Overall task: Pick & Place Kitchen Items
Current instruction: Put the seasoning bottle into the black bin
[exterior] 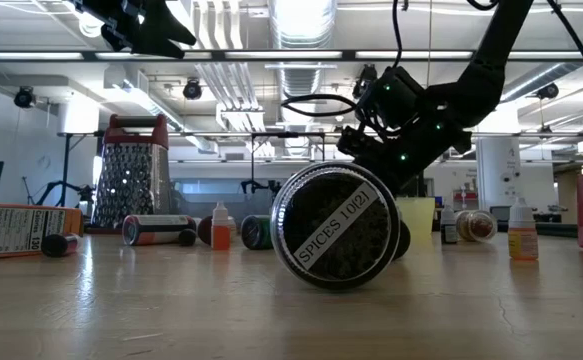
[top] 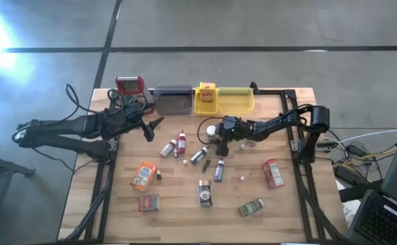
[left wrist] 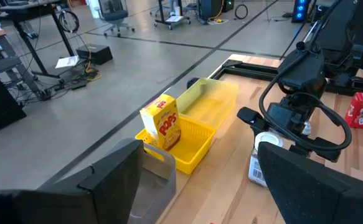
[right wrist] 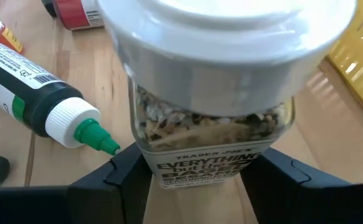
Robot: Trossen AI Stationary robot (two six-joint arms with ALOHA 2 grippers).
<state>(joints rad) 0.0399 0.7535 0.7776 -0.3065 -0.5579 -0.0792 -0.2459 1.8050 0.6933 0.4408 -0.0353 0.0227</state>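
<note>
A glass seasoning jar [right wrist: 212, 118] with a white cap [top: 212, 129] stands on its base on the wooden table, just in front of the yellow tray. My right gripper [top: 218, 138] reaches in from the table's right side, slanting down, with its fingers closed on the jar's lower body. My left gripper [top: 150, 126] hangs open in the air over the table's left part, near the grater, with nothing between its fingers [left wrist: 125, 174]. Small bottles [top: 182, 141], an orange packet [top: 144, 175], a red packet [top: 274, 173] and tins [top: 205, 192] lie scattered on the near half. My right gripper pinches the jar's lower body [right wrist: 153, 167] between its two fingers, one on each side of the label, below the cap. The fingers [right wrist: 122, 180] come slanting down from the table's right side. The jar stands upright; its bottom edge shows between the fingers.
Along the far edge stand a red-topped grater [top: 130, 85], a grey tray [top: 173, 102], a yellow tray [top: 206, 105] holding a yellow box [left wrist: 162, 121], and a yellow-green tray [top: 237, 100]. A green-tipped bottle [right wrist: 44, 106] lies close beside the jar. A green container lies nearest the front edge.
</note>
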